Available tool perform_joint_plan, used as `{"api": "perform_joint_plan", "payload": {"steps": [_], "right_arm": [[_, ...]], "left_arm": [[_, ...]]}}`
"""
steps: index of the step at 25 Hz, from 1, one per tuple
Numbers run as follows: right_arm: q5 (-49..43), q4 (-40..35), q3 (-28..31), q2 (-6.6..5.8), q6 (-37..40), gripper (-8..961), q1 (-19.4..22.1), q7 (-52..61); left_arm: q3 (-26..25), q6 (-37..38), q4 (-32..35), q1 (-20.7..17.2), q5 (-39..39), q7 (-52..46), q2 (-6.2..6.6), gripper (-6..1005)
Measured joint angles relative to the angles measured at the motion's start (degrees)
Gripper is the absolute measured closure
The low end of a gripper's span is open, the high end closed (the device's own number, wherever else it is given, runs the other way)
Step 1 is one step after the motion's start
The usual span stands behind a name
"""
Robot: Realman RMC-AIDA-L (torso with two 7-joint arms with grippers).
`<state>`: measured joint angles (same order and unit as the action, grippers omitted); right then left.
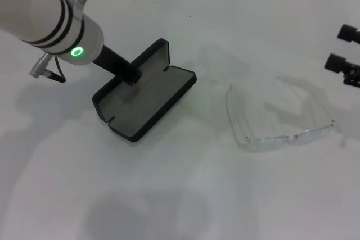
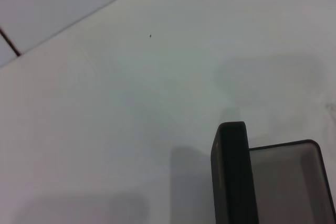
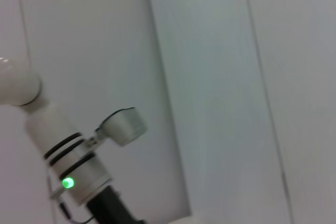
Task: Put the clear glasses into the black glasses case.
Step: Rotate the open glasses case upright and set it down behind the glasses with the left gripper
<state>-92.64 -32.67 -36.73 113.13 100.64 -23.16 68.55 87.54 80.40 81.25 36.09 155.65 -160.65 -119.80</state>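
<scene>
The black glasses case [image 1: 153, 100] lies open left of the table's middle, grey lining up, its lid raised along the far-left side. My left gripper [image 1: 131, 75] reaches down from the upper left and ends at the lid's inner face, above the lining. The left wrist view shows the case [image 2: 233, 182] edge-on, with grey lining beside it. The clear glasses [image 1: 281, 117] rest on the table to the right of the case, arms unfolded and pointing away from me. My right gripper [image 1: 344, 49] hangs open at the far right edge, above and beyond the glasses, holding nothing.
The white table [image 1: 180, 195] carries only the case and the glasses. A pale wall rises behind the table's far edge. In the right wrist view the left arm [image 3: 73, 166] with its green light shows against that wall.
</scene>
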Motion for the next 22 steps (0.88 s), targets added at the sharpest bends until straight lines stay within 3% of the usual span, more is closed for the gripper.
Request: {"api": "perform_joint_plan", "payload": {"steps": [7,12,17,22], "right_arm": [[0.8,3.1,11.4,0.35,2.3,99,1.4,-1.3],[2.8,8.5,20.3,-0.77,6.5,99,2.5,-4.1],[4.1,8.7,21.4,-0.85,7.6,99,3.9,-4.3],[4.3,8.8,21.5,-0.57,8.0,99,4.6,-4.3]], "left_arm": [[0.6,3.0,9.4,-4.2,0.0,5.9,0.0,785],[8.0,5.3,16.6,-7.8,-0.4,15.5,-0.05,770],[17.2,4.7,21.9,-10.3,-0.1,23.1,-0.05,755],[22.3,0.4,23.3,-11.3,-0.1,27.8,-0.11,740]]}}
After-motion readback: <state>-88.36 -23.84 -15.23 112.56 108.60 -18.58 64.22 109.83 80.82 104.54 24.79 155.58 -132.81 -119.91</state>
